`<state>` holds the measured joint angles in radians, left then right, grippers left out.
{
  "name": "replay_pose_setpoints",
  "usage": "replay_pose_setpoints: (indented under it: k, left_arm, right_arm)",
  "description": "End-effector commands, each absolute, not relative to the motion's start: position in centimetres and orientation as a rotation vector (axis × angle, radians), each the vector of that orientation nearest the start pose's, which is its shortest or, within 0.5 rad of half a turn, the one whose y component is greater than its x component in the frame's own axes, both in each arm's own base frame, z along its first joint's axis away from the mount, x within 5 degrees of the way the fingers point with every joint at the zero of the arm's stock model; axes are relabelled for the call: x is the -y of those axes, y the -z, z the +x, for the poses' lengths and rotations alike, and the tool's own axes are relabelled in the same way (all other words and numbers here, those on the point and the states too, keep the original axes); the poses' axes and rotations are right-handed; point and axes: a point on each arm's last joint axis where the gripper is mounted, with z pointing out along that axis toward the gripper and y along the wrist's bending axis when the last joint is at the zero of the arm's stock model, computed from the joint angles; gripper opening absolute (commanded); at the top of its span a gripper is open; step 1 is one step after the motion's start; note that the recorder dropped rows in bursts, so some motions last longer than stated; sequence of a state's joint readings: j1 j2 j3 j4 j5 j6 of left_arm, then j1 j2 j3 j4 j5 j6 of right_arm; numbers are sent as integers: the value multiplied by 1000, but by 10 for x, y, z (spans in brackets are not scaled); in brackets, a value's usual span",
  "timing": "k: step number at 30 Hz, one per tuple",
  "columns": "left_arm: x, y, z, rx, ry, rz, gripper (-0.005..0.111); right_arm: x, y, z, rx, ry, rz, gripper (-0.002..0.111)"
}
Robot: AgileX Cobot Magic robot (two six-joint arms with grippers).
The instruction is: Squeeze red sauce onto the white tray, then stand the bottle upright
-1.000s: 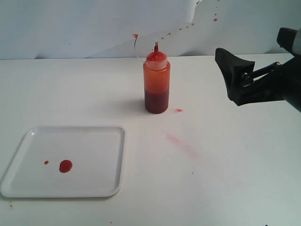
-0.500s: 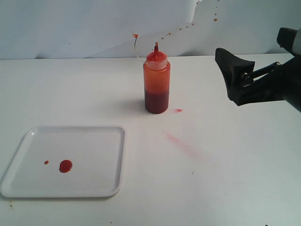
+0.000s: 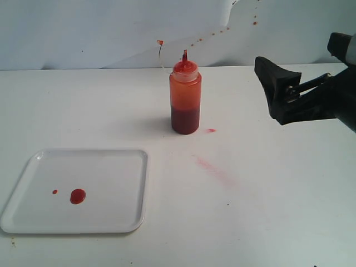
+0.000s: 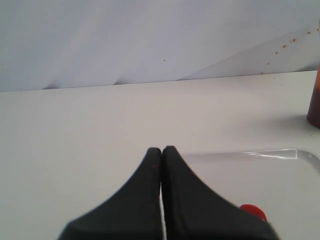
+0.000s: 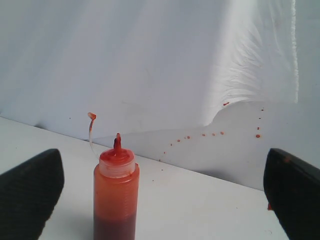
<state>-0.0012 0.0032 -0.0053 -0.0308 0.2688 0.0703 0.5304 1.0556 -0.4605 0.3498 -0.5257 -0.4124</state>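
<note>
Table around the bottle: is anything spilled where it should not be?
Yes. A pinkish smear and a small red dash mark the table beside the upright bottle, off the white tray, and red specks dot the backdrop behind.

Exterior cam: raised, at front of table [image 3: 278, 194], faces backdrop [image 3: 83, 28]; wide, mid-distance.
Left wrist cam: low, close over tray [image 4: 290, 190], looks past left gripper [image 4: 162, 150], tips pressed together.
Right wrist cam: low, level, near, faces bottle [image 5: 116, 200] between right gripper [image 5: 163, 151] jaws spread wide.
Shared: bottle, spattered backdrop in all three; tray in exterior and left wrist.
</note>
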Motion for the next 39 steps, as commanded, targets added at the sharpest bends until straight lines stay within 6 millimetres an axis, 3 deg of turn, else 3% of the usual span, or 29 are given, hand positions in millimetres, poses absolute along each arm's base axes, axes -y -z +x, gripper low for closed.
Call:
replay_pose_setpoints:
  k: [1,39]
  left_arm:
    - [-1,-189,55,-1753,-26,9,0]
    - [-1,-189,55,-1749,-22,8,0]
  right_arm:
    - [-93,-284,192,-1535,-195,-352,105]
    - [-93,-284,192,-1535,-195,-352,105]
